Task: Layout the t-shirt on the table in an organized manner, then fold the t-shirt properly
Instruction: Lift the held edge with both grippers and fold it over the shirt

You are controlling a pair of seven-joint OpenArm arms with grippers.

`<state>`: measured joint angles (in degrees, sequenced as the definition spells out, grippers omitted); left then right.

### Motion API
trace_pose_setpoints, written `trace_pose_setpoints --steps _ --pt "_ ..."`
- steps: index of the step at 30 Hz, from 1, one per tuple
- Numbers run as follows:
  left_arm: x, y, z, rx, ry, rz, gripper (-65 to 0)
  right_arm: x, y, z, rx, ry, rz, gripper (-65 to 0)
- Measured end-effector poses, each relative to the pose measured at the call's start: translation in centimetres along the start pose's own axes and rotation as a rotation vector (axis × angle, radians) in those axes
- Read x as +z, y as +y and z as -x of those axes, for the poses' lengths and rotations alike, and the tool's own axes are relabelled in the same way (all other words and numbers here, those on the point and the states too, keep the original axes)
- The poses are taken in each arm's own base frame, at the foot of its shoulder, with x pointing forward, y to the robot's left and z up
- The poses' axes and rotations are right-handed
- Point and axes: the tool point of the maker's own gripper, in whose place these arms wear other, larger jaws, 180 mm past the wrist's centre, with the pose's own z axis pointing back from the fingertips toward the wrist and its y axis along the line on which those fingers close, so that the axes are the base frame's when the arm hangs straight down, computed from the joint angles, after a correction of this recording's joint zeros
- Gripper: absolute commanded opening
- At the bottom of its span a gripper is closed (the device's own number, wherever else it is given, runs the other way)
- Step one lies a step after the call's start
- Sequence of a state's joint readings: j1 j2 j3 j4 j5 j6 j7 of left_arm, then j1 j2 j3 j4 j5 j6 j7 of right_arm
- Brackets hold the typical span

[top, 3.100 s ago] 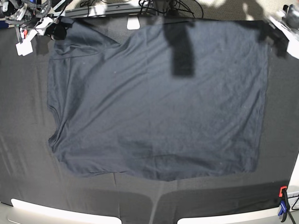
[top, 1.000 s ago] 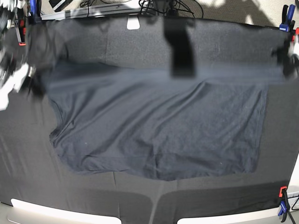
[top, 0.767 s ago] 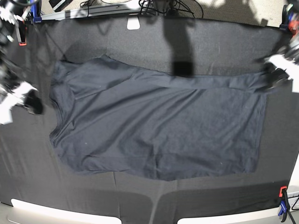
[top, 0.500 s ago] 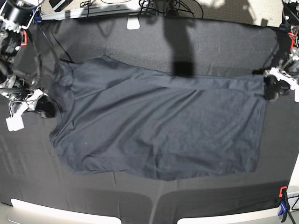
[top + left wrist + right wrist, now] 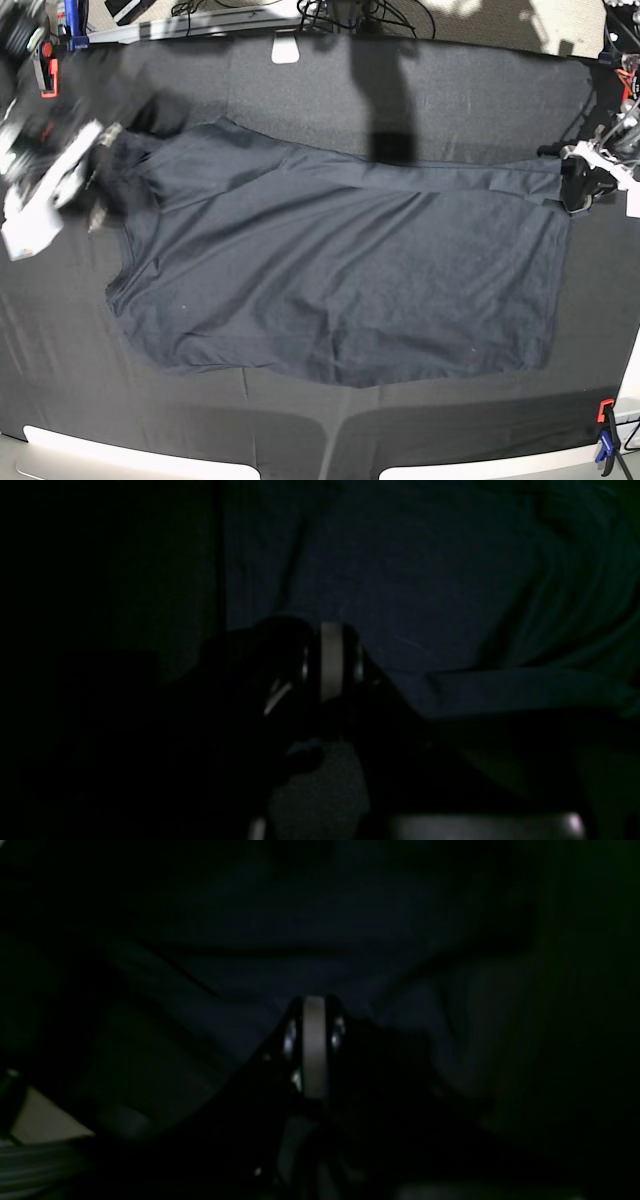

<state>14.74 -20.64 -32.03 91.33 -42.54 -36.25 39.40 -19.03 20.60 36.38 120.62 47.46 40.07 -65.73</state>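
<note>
The dark t-shirt lies on the black table, its far part doubled over toward the front along a slanted fold. My left gripper sits at the fold's right corner, shut on the t-shirt. In the left wrist view the left gripper shows its jaws pressed together, with the folded edge of the t-shirt leading to it. My right gripper, blurred, is over the t-shirt's upper left corner. In the right wrist view the right gripper is shut, and creases in the t-shirt run to its tip.
A white patch lies at the table's far edge, with cables behind it. A dark shadow bar crosses the far middle. A red and blue clamp grips the front right corner and another the far left.
The far half of the t-shirt was swung over toward the front. In the last half second my right gripper rose toward the upper left corner; the left gripper barely moved.
</note>
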Motion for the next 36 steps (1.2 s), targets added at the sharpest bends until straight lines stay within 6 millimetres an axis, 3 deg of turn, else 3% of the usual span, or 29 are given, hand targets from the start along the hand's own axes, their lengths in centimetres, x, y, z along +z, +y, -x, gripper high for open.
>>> trace_pose_setpoints --steps 2,4,6,8,10,16,21,24,32,36 --pt "0.0 0.0 0.0 0.0 0.0 0.0 -65.0 -0.6 -1.3 0.8 -0.029 0.013 0.044 -40.1" --pt "0.0 0.0 0.0 0.0 0.0 0.0 -65.0 -1.2 -2.1 -0.2 -0.085 -0.1 0.037 -33.2" --pt "0.0 0.0 0.0 0.0 0.0 0.0 -65.0 -2.1 -3.3 0.1 -0.183 -0.149 0.035 -33.2" --pt "0.0 0.0 0.0 0.0 -0.001 0.0 -65.0 -3.6 -5.1 2.5 -0.278 -0.062 0.055 -33.3" --pt "0.0 0.0 0.0 0.0 -0.001 0.0 -65.0 -5.1 -5.7 3.8 -0.365 -0.015 0.015 -33.3" --pt "0.0 0.0 0.0 0.0 0.0 0.0 -65.0 -7.9 -5.5 5.0 -0.491 0.045 -0.081 -33.4" --pt "0.0 0.0 0.0 0.0 0.0 0.0 -65.0 -9.5 -3.6 8.8 -0.475 0.212 -0.102 -33.4" --pt "0.0 0.0 0.0 0.0 0.0 0.0 -65.0 -10.0 -3.2 9.3 -0.464 0.255 -0.091 -33.4" --pt "0.0 0.0 0.0 0.0 0.0 0.0 -65.0 -10.7 -3.4 8.6 -0.467 0.21 -0.067 -45.9" --pt "0.0 0.0 0.0 0.0 0.0 0.0 -65.0 -11.2 -2.5 8.5 -0.485 0.197 -0.084 -64.8"
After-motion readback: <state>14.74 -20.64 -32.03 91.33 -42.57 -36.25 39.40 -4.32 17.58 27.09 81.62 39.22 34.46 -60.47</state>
